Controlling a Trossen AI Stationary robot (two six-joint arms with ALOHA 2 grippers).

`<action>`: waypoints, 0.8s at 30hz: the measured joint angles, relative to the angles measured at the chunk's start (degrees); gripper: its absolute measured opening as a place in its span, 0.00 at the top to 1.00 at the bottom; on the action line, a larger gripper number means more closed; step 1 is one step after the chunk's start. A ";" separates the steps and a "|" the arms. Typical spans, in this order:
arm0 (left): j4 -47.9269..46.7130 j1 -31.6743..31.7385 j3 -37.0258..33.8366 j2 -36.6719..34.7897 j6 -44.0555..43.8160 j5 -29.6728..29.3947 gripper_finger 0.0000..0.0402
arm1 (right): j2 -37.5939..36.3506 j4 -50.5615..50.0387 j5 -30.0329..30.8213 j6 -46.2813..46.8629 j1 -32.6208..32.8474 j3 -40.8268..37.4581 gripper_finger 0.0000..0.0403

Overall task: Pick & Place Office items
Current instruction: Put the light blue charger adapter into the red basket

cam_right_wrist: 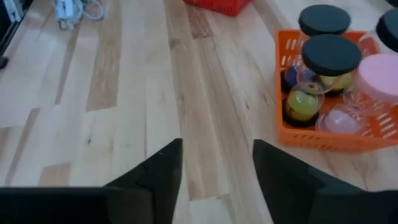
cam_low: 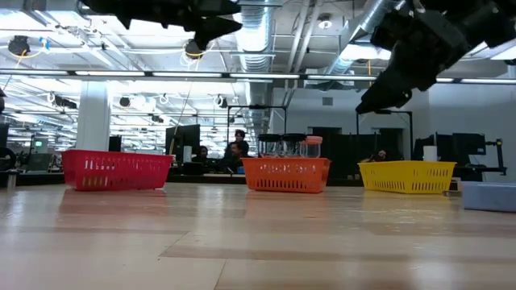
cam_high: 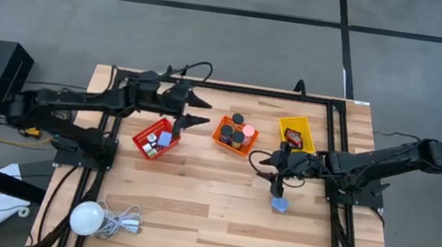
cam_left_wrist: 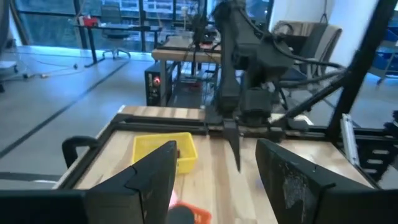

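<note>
The orange basket sits mid-table and serves as the landmark here. It holds several clear jars: three with black lids and one with a pink lid, with coloured bits visible inside the jars (yellow and purple in the nearest one). To its left lies the red basket, carrying a blue block and small red and white pieces. To its right, set a little farther back, is the yellow basket, with a small dark and red piece inside.

The right gripper hangs above the table to the right of the orange basket and nearer the front, fingers spread and holding nothing. A blue block lies on the wood just in front of it.

The left gripper hovers left of the orange basket, over the red basket's back edge, fingers apart and empty.
</note>
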 joint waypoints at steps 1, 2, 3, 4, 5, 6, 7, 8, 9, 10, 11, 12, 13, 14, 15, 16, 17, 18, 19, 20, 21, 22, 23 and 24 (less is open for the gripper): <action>-0.22 -0.11 -0.72 -0.90 -0.02 0.10 0.47 | 0.00 -1.17 -0.12 0.11 0.15 0.77 0.52; 0.09 -0.38 -1.22 -1.59 -0.01 0.03 0.47 | 0.00 -2.39 -0.11 0.71 0.45 1.63 0.49; 0.07 -0.62 -2.02 -2.38 -0.02 0.00 0.47 | 0.00 -3.85 -0.11 1.64 0.62 2.52 0.47; 0.02 -0.86 -2.74 -3.02 0.00 0.03 0.47 | 0.00 -5.56 -0.13 2.60 1.05 3.40 0.45; 0.10 -1.03 -3.45 -3.64 -0.01 -0.02 0.47 | 0.00 -7.89 -0.08 3.90 1.57 4.39 0.43; -0.15 -1.17 -4.29 -4.29 -0.02 0.00 0.47 | 0.00 -10.30 0.00 5.69 2.19 5.29 0.42; -0.06 -1.45 -4.90 -4.68 -0.05 0.00 0.47 | 0.00 -12.72 -0.04 7.79 3.06 6.21 0.41; 0.22 -1.73 -5.52 -5.02 -0.26 -0.05 0.47 | 0.02 -15.44 -0.04 9.99 3.88 7.24 0.41; 0.06 -1.95 -6.27 -5.40 -0.44 -0.02 0.47 | 0.00 -18.13 -0.07 12.39 4.92 8.17 0.41; 0.02 -2.22 -6.80 -5.58 -0.48 0.00 0.47 | 0.00 -20.89 -0.07 14.98 6.09 8.97 0.41; 0.23 -2.47 -7.36 -5.66 -0.53 -0.02 0.47 | 0.00 -23.59 -0.11 17.52 7.23 9.61 0.41; 0.12 -2.74 -7.88 -5.77 -0.60 0.00 0.47 | 0.00 -26.08 -0.51 20.00 8.39 10.15 0.41; 0.17 -2.95 -8.16 -5.75 -0.61 -0.02 0.47 | 0.00 -28.34 -1.52 22.66 9.71 10.63 0.41; 0.18 -3.12 -8.44 -5.75 -0.61 0.00 0.47 | 0.00 -30.47 -2.57 25.57 10.96 10.97 0.41; 0.30 -3.30 -8.64 -5.75 -0.62 -0.02 0.47 | 0.00 -32.42 -3.57 28.84 12.24 11.08 0.41; 0.41 -3.47 -8.78 -5.75 -0.62 0.00 0.47 | 0.00 -34.39 -4.66 31.84 13.51 11.10 0.41; 0.41 -3.58 -8.88 -5.75 -0.63 -0.02 0.47 | 0.02 -36.29 -5.53 34.76 14.81 11.08 0.41; 0.38 -3.77 -8.92 -5.75 -0.63 -0.02 0.47 | 0.05 -37.98 -6.16 37.79 16.17 11.08 0.41; 0.40 -3.88 -8.93 -5.75 -0.63 -0.02 0.47 | 0.53 -39.32 -6.36 40.54 17.55 11.08 0.41; 0.50 -3.97 -8.93 -5.75 -0.63 -0.02 0.47 | 1.32 -40.37 -6.81 43.05 18.78 11.08 0.41; 0.54 -4.11 -8.93 -5.75 -0.63 -0.02 0.47 | 2.20 -41.19 -7.47 45.00 19.94 11.07 0.41; 0.54 -4.19 -8.93 -5.75 -0.61 -0.02 0.47 | 3.12 -41.49 -8.08 46.35 21.12 11.05 0.41; 0.57 -4.19 -8.93 -5.75 -0.57 -0.02 0.47 | 4.34 -41.08 -8.98 46.95 22.13 11.06 0.41; 0.60 -4.19 -8.93 -5.75 -0.54 -0.02 0.47 | 5.93 -40.26 -9.16 46.97 22.90 11.08 0.41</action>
